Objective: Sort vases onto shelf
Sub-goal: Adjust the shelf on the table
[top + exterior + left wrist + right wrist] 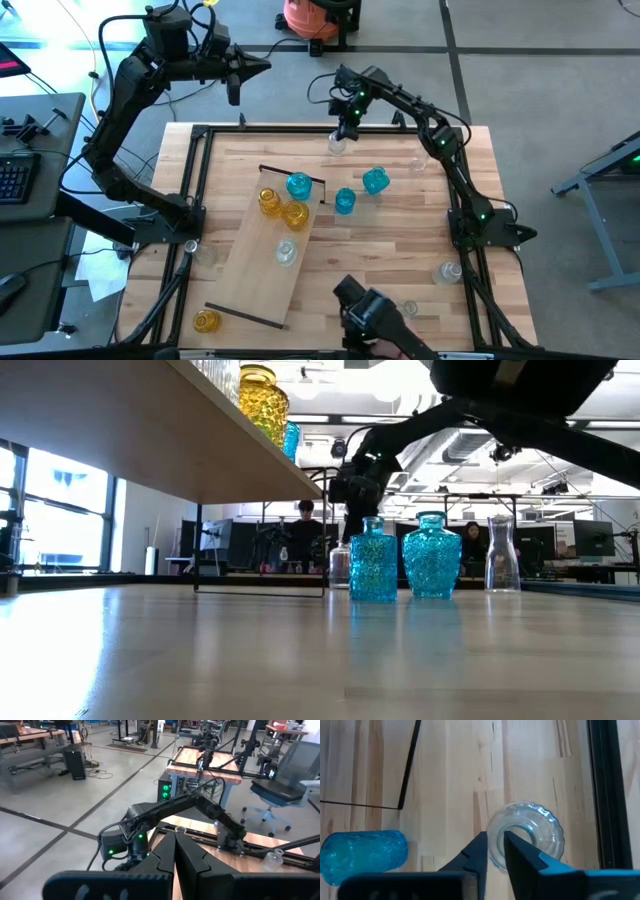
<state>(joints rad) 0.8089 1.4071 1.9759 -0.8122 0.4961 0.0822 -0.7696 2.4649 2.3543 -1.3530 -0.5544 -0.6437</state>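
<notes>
Looking down, right gripper tips straddle clear vase rim.

The bench is a top of pale wooden planks edged by a black metal frame. Off its left edge stands a grey side desk with a black keyboard on it. Beyond the far edge, an orange canister sits on the grey floor. Past the right edge, part of a grey metal stand shows. In the room behind, a grey office chair stands near another wooden workbench, and a person sits among dark monitors. Tall windows line the left side.
</notes>
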